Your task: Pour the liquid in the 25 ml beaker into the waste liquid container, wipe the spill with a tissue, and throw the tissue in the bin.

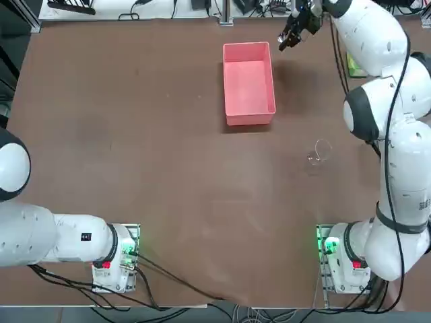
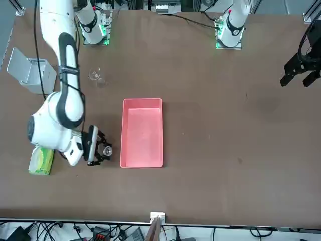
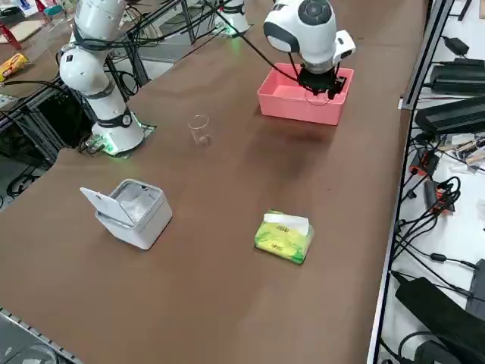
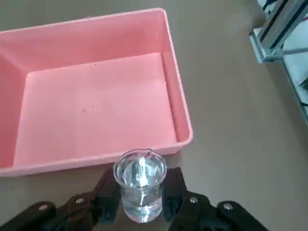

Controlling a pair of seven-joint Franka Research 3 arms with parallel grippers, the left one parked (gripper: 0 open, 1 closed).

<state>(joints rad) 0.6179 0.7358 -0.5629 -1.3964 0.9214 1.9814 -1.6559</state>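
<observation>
One pink tray [image 4: 101, 106], one tissue pack [image 3: 284, 236], one lidded white bin [image 3: 136, 214], two beakers on scene. Bin lid swung open. Larger beaker [image 3: 200, 130] stands left of bin's far side. 25 ml beaker [image 4: 141, 185], liquid inside, is pinched by right gripper [image 4: 141, 192] beside tray's rim.

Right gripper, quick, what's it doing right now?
Right gripper: closed on the 25 ml beaker, upright with clear liquid inside, held beside the pink container.

Pink waste container [image 1: 249, 84], brown table [image 1: 168, 168], green-and-yellow tissue pack [image 3: 286, 238], white bin [image 3: 138, 214].
</observation>
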